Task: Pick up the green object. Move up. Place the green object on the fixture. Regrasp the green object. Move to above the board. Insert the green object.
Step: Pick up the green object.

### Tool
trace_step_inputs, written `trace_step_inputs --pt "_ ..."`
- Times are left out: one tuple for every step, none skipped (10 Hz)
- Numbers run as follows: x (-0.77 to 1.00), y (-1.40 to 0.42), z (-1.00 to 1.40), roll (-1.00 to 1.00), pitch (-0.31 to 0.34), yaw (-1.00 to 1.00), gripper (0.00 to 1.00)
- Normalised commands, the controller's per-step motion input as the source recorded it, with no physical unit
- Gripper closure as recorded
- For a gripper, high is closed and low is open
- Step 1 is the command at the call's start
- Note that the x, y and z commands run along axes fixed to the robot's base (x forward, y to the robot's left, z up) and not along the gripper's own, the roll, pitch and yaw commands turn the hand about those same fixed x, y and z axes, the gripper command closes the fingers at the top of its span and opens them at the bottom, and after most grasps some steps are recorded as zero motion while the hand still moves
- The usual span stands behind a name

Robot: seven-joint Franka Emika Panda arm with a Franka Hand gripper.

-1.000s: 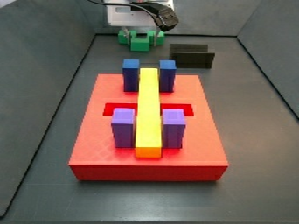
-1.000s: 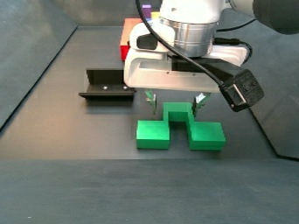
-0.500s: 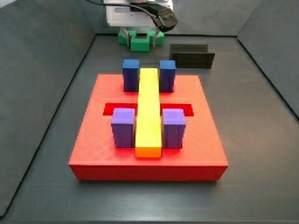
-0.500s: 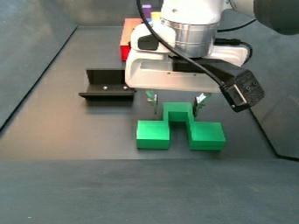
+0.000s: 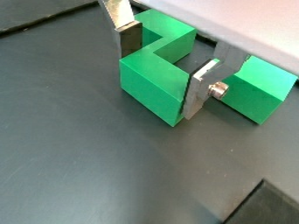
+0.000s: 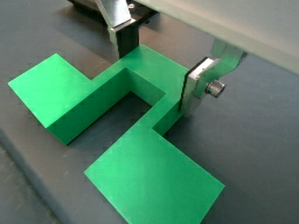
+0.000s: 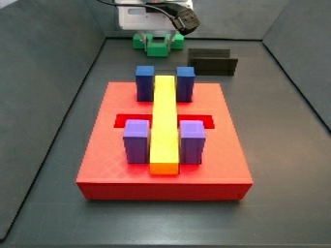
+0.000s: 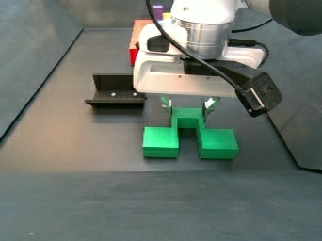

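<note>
green object [image 6: 140,74] | middle cube between fingers | end effector [image 6: 162,59] astride

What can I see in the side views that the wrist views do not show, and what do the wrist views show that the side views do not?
Only the side views show the board with its blue and purple blocks and yellow bar, and the whole fixture standing apart from the green object. Only the wrist views show the fingers close up, flanking the middle cube. Both show the gripper at the green object on the floor.
</note>
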Motion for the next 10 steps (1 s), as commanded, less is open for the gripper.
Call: trace_step_inputs --pt "0.0 0.0 0.0 0.0 0.0 0.0 1.0" --pt "0.0 0.0 0.0 0.0 0.0 0.0 1.0" --pt "0.0 0.0 0.0 0.0 0.0 0.0 1.0" --pt "0.0 0.0 0.0 0.0 0.0 0.0 1.0" --pt "0.0 0.0 0.0 0.0 0.0 0.0 1.0" --pt "0.0 0.0 0.0 0.0 0.0 0.0 1.0" --pt "0.0 0.0 0.0 0.0 0.0 0.0 1.0" --pt "0.0 0.0 0.0 0.0 0.0 0.0 1.0" --pt "0.0 0.0 0.0 0.0 0.0 0.0 1.0" --pt "0.0 0.0 0.0 0.0 0.0 0.0 1.0"
